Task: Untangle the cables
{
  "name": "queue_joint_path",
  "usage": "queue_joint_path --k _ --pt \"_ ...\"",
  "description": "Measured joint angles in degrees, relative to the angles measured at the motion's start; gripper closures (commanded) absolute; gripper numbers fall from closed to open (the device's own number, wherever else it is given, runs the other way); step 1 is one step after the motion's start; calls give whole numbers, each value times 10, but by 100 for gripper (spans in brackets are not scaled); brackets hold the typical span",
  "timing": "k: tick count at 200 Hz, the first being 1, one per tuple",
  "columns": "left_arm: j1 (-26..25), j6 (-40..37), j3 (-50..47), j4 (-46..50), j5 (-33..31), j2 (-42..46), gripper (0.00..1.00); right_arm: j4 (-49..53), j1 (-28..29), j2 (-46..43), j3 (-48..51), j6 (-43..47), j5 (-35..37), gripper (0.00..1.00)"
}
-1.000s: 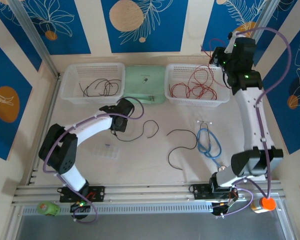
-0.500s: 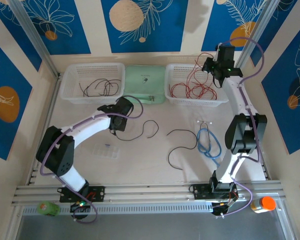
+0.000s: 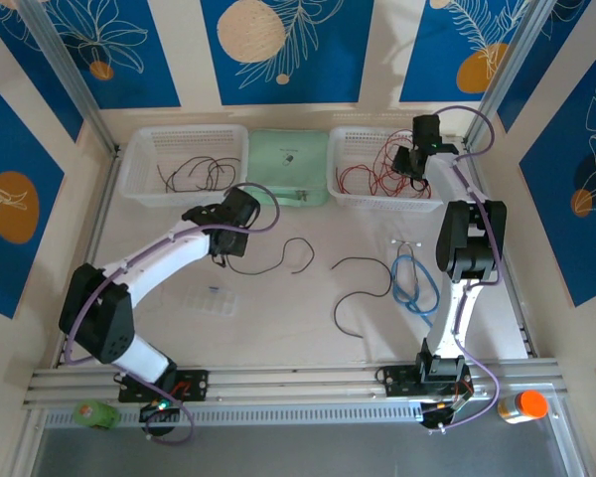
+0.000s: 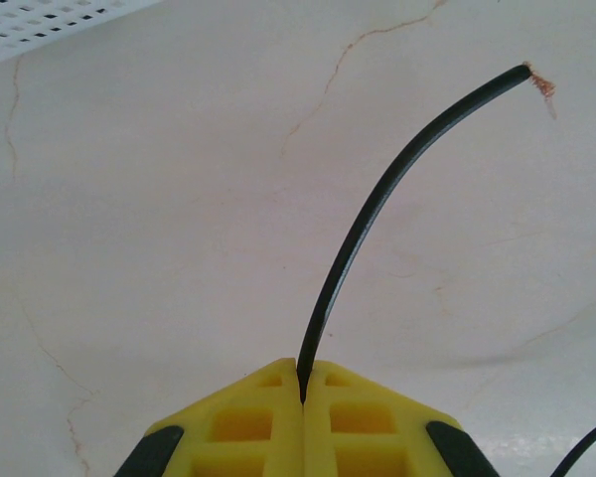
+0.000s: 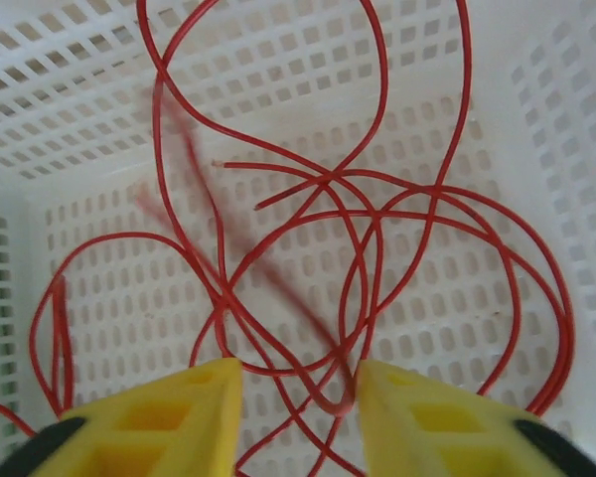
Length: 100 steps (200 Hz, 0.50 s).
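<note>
Right arm reaches less far forward than a second ago: right gripper [image 3: 414, 159] hangs over the right basket [image 3: 387, 203], jaws part-open and gripping nothing, red cables [image 5: 377, 229] heaped just below its fingertips. Left gripper [image 4: 301, 374] pinches a black cable [image 4: 377, 199], long axis straight ahead. Right wrist view resolves a blurred red strand [image 5: 194, 169] dropping between the jaws, too fine from overhead.

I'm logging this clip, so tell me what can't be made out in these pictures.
- Left wrist view: where the black wire ends, hidden inside the shut left tool.
- Right wrist view: one red wire, motion-blurred; its contact with the open right tool is unclear.
- Top view: how the red wires cross in the basket, too small.
</note>
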<state>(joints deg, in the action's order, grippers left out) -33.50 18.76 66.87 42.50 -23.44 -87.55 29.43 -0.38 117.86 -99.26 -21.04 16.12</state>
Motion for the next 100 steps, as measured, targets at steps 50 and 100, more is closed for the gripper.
queue_joint_path --k 50,100 --pt "0 3 7 8 -2 28 100 -2 0 -35 39 -2 15 42" --pt "0 3 32 30 2 49 100 -18 0 -178 117 -4 19 29"
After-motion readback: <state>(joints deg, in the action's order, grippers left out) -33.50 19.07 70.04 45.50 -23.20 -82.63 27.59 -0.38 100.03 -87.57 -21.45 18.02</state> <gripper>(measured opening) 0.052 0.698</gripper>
